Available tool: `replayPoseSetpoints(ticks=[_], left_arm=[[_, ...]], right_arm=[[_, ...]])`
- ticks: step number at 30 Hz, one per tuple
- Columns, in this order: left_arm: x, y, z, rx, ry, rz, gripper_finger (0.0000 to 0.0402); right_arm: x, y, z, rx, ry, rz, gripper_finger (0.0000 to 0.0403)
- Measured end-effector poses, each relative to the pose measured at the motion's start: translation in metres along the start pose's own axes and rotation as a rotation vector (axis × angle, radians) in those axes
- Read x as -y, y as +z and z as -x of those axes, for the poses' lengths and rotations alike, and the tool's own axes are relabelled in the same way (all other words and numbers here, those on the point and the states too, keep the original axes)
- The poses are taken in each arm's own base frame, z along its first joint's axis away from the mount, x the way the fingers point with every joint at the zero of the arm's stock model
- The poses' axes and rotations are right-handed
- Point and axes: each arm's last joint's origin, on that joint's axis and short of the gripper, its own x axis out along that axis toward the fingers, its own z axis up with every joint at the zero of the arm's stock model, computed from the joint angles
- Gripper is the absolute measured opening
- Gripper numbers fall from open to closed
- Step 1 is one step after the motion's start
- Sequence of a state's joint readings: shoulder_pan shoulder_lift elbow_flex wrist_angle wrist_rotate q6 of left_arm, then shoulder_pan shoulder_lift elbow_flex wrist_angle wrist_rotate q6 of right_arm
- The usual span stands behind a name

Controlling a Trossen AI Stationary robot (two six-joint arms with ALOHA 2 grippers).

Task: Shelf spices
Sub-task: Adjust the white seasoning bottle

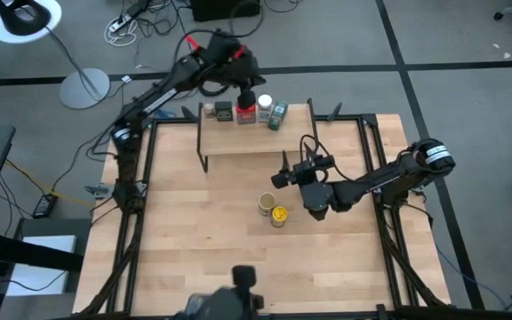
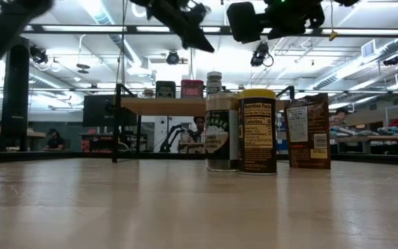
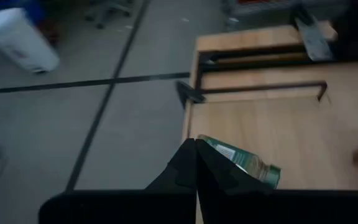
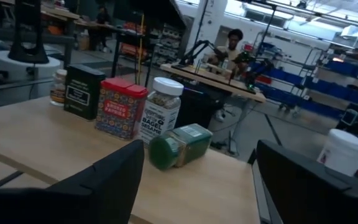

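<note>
Five spice containers are on the shelf: a small brown jar, a dark tin, a red tin, a white-lidded jar standing upright, and a green jar lying on its side. The left hand is above the shelf's back edge, its fingers pressed together and empty. The right hand is over the bench with fingers spread, near a yellow-lidded jar and another jar.
</note>
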State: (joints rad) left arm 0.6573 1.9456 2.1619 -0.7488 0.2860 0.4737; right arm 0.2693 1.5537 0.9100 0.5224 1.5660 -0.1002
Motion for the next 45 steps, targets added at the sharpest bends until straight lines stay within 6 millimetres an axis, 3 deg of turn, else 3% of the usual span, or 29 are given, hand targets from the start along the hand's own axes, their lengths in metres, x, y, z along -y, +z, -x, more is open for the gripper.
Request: replayPoseSetpoints(ticks=[8,15,20,27,39,45], left_arm=[[-0.026,-0.023,-0.037,-0.044,-0.121,-0.079,0.0001],[-0.03,-0.024,-0.042,-0.01,-0.098,-0.136,0.0],[-0.037,-0.018,-0.042,0.01,0.026,-0.166,0.0],[-0.038,-0.034,-0.062,-0.081,0.039,-0.143,0.0],[-0.04,-0.038,-0.063,-0.109,0.049,-0.145,0.0],[-0.05,-0.046,-0.057,-0.071,-0.038,-0.104,0.0]], right_arm=[[-0.001,0.001,0.024,0.016,0.072,-0.002,0.0306],[-0.001,0.0,0.024,0.016,0.069,0.0,0.0306],[-0.001,0.0,0.024,0.016,0.069,0.007,0.0306],[-0.001,0.0,0.024,0.017,0.069,0.01,0.0306],[-0.002,-0.002,-0.002,0.006,0.055,0.086,0.0306],[0.0,0.001,-0.018,-0.002,0.032,0.053,0.0306]])
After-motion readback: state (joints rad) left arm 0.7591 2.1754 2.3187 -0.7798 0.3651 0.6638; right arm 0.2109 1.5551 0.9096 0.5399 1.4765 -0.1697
